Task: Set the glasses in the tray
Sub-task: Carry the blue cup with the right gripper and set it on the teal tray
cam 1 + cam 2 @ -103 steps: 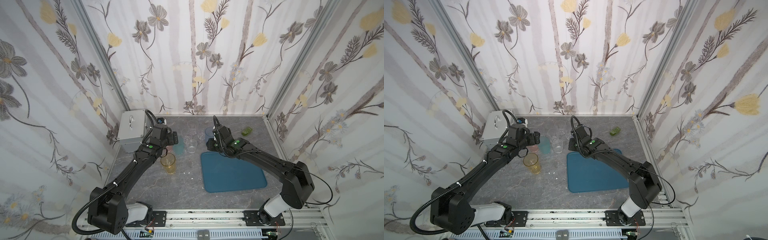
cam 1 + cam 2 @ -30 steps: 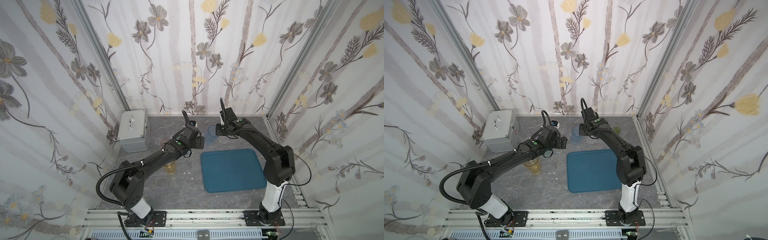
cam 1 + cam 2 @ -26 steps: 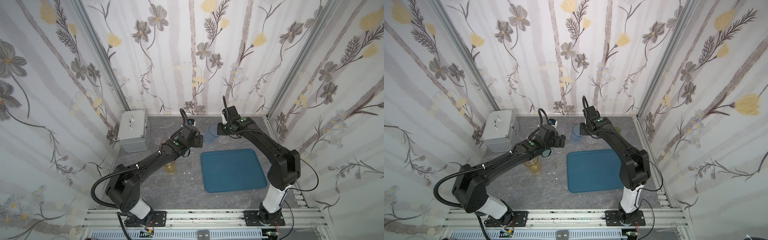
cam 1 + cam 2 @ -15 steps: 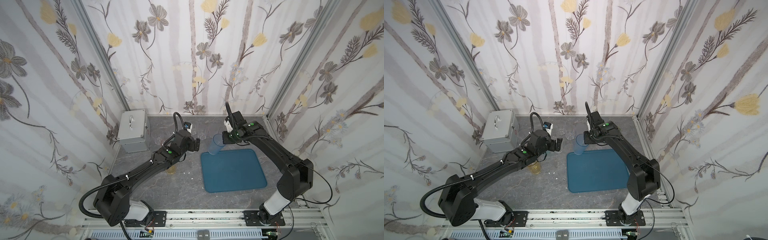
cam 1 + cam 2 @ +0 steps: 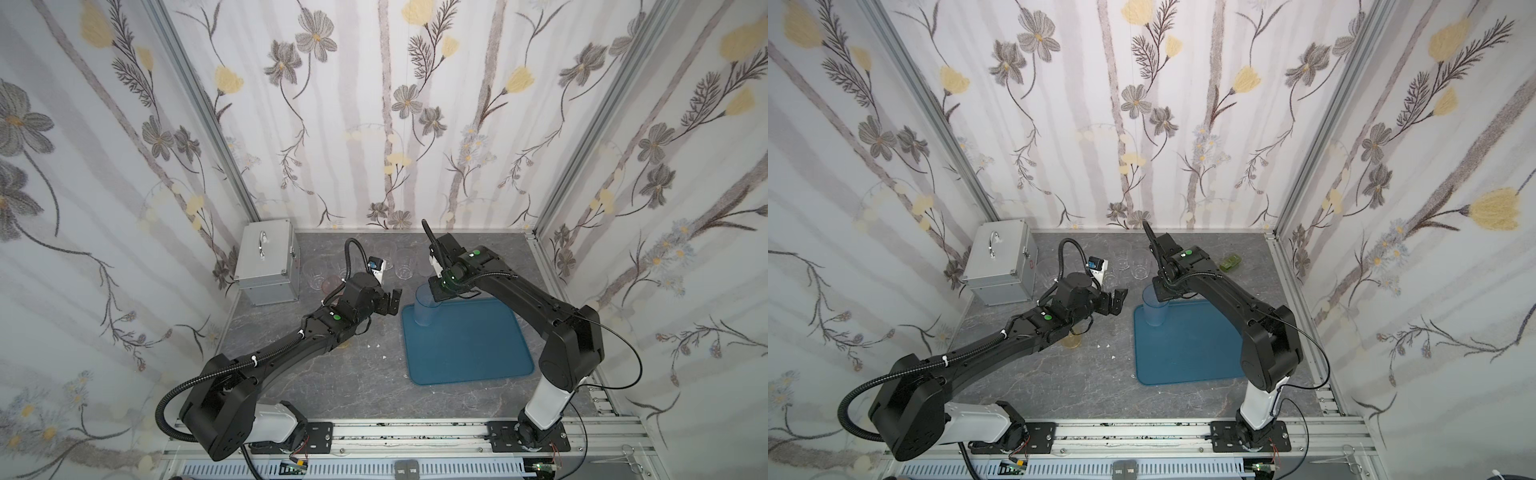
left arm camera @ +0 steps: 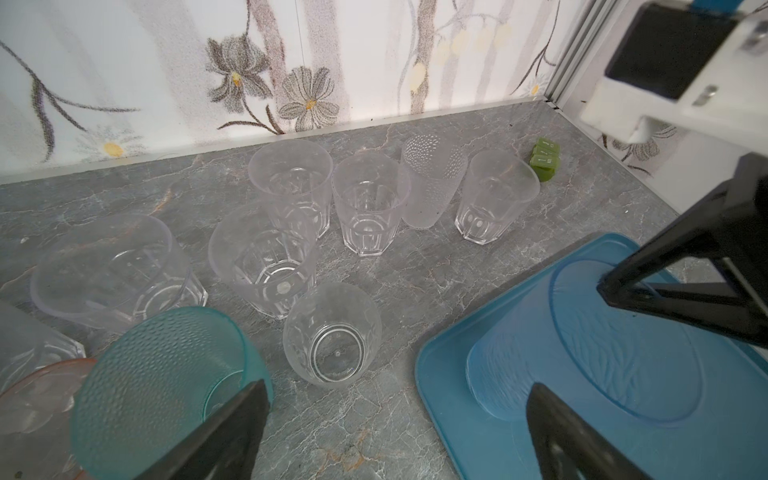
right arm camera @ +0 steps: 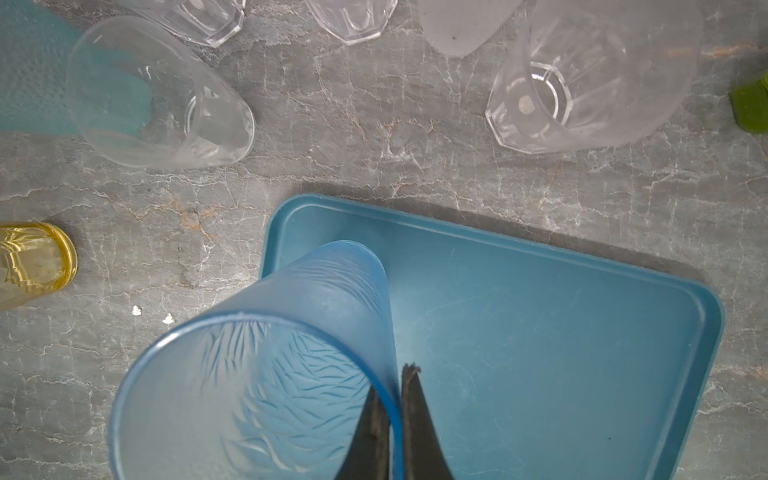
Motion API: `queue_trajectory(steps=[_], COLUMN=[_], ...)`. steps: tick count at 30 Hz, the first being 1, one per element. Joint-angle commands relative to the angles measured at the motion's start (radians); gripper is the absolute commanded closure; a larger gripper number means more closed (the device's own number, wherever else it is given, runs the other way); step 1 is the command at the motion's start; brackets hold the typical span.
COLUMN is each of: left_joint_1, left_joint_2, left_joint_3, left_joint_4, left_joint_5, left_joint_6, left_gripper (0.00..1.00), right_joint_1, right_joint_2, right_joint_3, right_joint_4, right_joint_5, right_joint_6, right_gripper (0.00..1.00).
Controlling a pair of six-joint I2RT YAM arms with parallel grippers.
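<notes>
Since a second ago I've carried the tall translucent blue tumbler [image 7: 266,357] to the far-left corner of the flat teal-blue tray [image 7: 540,332]. The right gripper [image 7: 392,378] stays clamped on its rim, keeping it upright and seemingly seated. The left gripper [image 6: 397,388] gapes near the dimpled teal tumbler [image 6: 166,374].

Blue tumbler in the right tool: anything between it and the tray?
Nothing visible does. The right tool pinches the translucent blue tumbler by its rim, base over a corner of the flat teal-blue plastic tray, whose floor is otherwise bare. The clear tumblers stand outside its rim.
</notes>
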Motion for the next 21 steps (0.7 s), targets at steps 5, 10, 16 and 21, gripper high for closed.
queue_trajectory(steps=[5, 10, 16, 21], left_joint_1=[-0.001, -0.001, -0.002, -0.002], left_joint_2=[-0.016, -0.008, 0.002, 0.002], left_joint_3=[-0.018, -0.017, -0.011, -0.012], left_joint_4=[0.065, 0.072, 0.072, 0.073], left_joint_5=[-0.03, -0.04, -0.043, -0.05], left_joint_6=[0.013, 0.009, 0.006, 0.011], left_gripper=[0.01, 0.01, 0.0, 0.0], right_joint_1=[0.022, 0.03, 0.037, 0.039], right_joint_2=[0.062, 0.088, 0.111, 0.122], right_joint_3=[0.052, 0.079, 0.09, 0.097], right_joint_4=[0.017, 0.019, 0.031, 0.031], right_joint_5=[0.025, 0.026, 0.022, 0.023], right_joint_6=[-0.024, -0.025, -0.024, -0.022], right_gripper=[0.98, 0.98, 0.98, 0.96])
